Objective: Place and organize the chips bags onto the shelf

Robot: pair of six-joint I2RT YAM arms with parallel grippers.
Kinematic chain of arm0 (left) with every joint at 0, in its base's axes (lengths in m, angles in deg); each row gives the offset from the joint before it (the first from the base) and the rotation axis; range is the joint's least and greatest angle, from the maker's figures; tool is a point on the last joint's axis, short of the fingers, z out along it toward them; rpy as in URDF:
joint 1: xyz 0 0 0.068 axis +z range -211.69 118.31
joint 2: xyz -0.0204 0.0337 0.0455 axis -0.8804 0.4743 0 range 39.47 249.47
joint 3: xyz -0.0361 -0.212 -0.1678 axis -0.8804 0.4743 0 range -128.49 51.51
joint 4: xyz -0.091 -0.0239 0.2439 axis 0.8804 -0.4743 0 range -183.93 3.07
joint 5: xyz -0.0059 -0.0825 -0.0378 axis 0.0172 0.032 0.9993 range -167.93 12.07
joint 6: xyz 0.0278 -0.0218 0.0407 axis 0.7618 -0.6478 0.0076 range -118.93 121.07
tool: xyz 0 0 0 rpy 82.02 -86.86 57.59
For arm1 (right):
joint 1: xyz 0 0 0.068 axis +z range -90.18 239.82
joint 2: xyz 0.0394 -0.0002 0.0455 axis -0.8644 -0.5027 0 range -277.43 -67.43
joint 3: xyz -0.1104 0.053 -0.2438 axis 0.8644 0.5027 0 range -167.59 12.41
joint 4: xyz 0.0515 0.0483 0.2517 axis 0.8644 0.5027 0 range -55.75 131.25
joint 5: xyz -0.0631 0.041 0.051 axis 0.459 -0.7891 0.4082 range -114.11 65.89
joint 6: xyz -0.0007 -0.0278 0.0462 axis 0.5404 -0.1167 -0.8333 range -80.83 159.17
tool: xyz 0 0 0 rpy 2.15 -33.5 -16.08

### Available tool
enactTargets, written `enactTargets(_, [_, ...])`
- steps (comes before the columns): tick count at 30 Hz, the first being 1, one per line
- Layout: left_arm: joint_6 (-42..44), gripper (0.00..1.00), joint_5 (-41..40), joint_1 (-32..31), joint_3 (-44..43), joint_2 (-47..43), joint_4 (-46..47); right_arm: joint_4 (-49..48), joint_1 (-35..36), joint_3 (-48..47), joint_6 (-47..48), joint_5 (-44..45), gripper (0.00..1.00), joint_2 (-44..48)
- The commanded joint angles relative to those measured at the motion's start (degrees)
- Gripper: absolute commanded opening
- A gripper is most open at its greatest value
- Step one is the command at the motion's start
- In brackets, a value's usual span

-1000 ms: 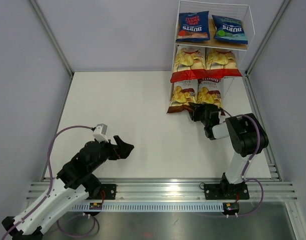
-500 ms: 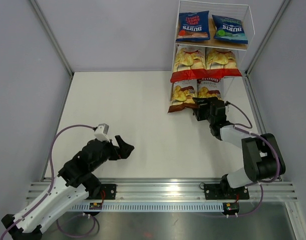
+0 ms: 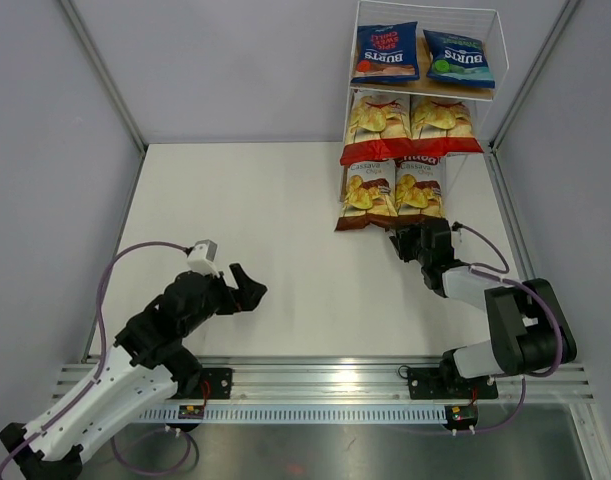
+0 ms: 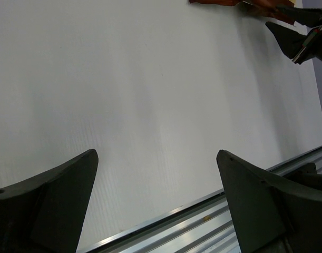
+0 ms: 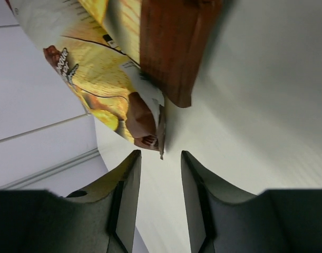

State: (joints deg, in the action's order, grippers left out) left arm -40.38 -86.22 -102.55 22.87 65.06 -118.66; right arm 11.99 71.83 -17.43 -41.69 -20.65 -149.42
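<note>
Top view: all six chip bags look shelved. Two blue bags [image 3: 385,52] are on the top tier of the shelf [image 3: 421,75], two red-and-white bags [image 3: 380,128] on the middle tier, and the left brown bag [image 3: 365,195] and right brown bag [image 3: 420,190] on the bottom tier. The right gripper [image 3: 410,238] is held a little above the table [image 3: 285,200], just in front of the right brown bag's bottom edge. The left brown bag is ahead of it and to its left, skewed, with its lower corner hanging out past the row. The left gripper [image 3: 250,285] is well back from the shelf with nothing near it. My read is that placing is done and the step is final straightening of the bottom row. Left wrist view: the left gripper [image 4: 156,155] is spread wide and empty, with only bare table [image 4: 150,79] ahead, so leave it parked. Right wrist view: the right gripper [image 5: 159,163] has a narrow gap and grips nothing. The corner seam of the nearer brown bag [image 5: 97,68] is right at the mouth of that gap, and the other brown bag [image 5: 174,47] is ahead and above. Whether the seam is touching the fingers I can't tell. To do it well, don't pinch that seam, or backing off would drag the bag off the tier. Nudge the bottom edge with the finger fronts, low and slow, square to the shelf, then retreat straight back along the table. Foil is slippery and crushable, so use light contact only, and watch that the neighbouring bag doesn't tip.
</note>
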Motion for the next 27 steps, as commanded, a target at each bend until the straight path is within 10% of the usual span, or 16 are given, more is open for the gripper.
enactTargets(1, [0.8,0.99,-2.6,0.8,-3.0,2.4,-0.8,-2.0,0.3,2.2,0.4,2.1,0.44,4.0])
enactTargets(7, [2.6,0.99,4.1,8.0,-3.9,8.0,1.6,2.5,0.2,2.7,3.5,4.3,0.48,8.5])
enactTargets(12, [4.1,0.99,7.8,12.8,-4.4,8.2,2.3,1.7,-0.1,1.2,6.5,3.8,0.33,8.8])
enactTargets(27, [5.9,0.99,9.3,14.0,-5.2,6.6,0.3,-3.6,-2.7,-8.1,14.5,-3.2,0.23,-8.3])
